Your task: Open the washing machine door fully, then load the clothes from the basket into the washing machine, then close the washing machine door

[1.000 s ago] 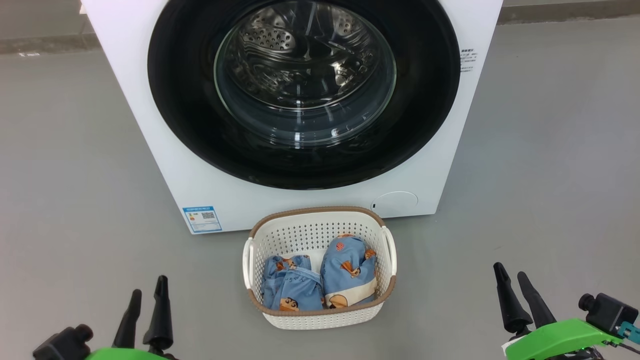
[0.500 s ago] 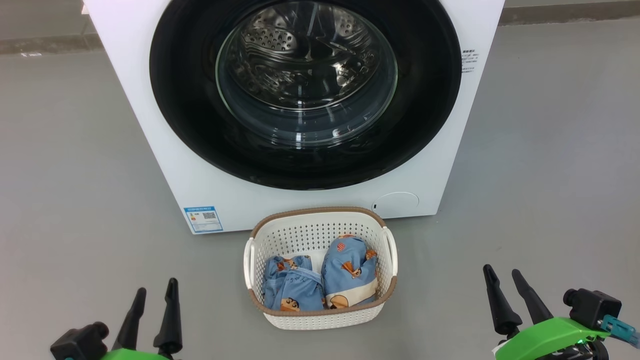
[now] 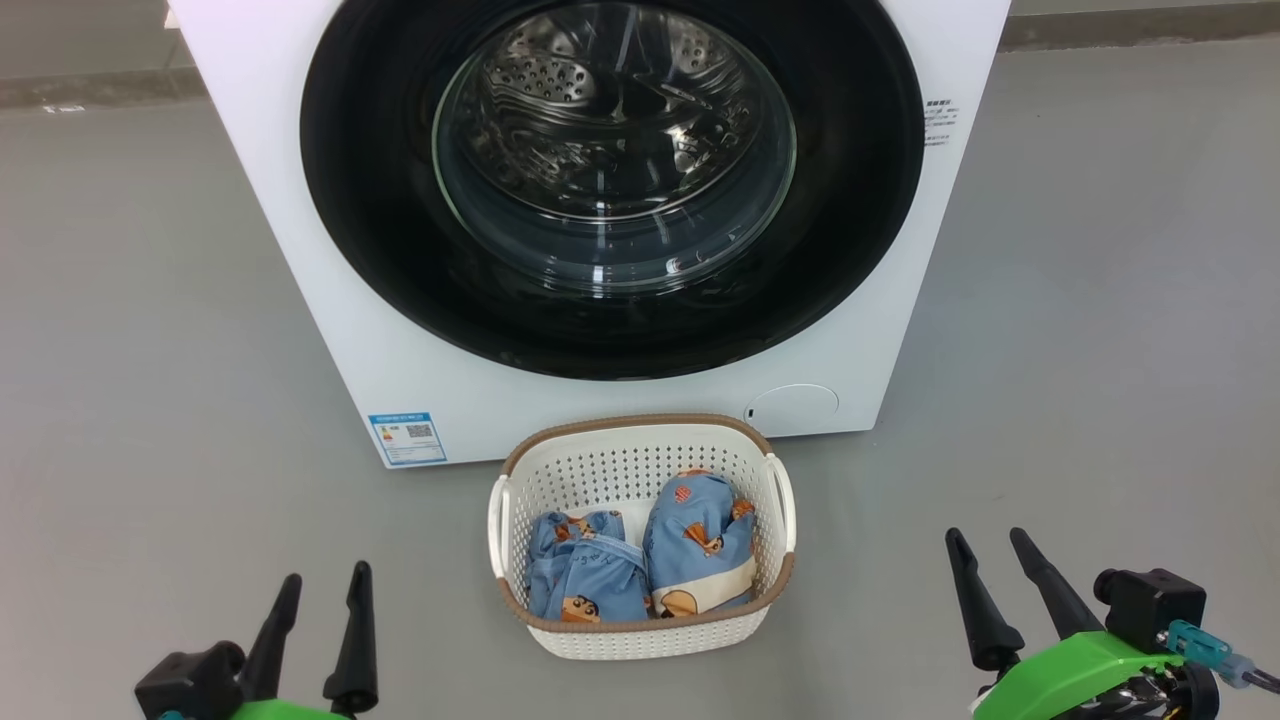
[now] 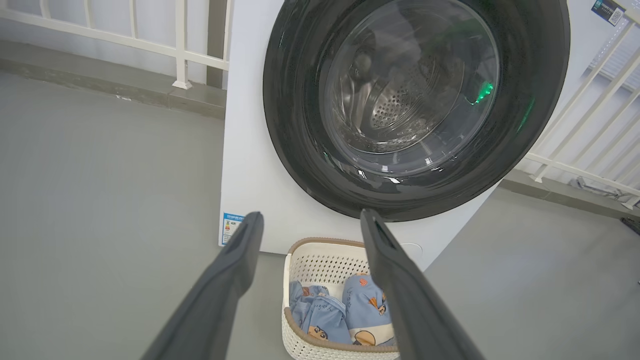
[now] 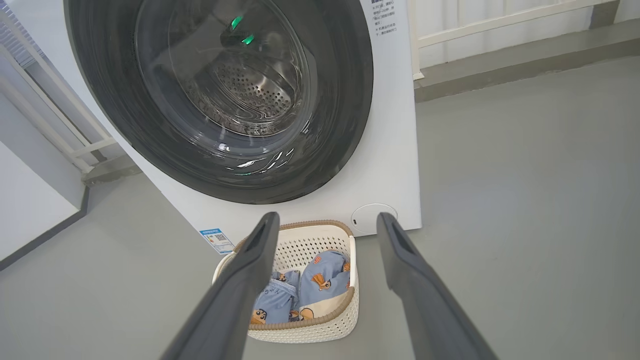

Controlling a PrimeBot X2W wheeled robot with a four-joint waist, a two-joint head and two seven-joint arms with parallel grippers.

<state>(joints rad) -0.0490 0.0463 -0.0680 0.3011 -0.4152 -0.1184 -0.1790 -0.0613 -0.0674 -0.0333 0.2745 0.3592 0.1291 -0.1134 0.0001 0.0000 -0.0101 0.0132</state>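
- The left tool [image 3: 325,572] and right tool [image 3: 985,533] hang low over the smooth grey floor [image 3: 130,380], each with its two long, tapered dark fingers spread apart and empty.
- Between them on the floor sits the basket [image 3: 620,465], rectangular cream plastic with perforated walls and a brown woven-look rim.
- Inside lie the clothes [image 3: 640,570], two soft light-blue bundles printed with orange-brown figures, side by side.
- Just behind stands the washing machine [image 3: 300,260], boxy and white, with a blue label [image 3: 405,438] low on its front.
- The washing machine door [image 3: 370,220] is shut, a glossy black ring around bulging clear glass that shows the perforated steel drum [image 3: 600,100].
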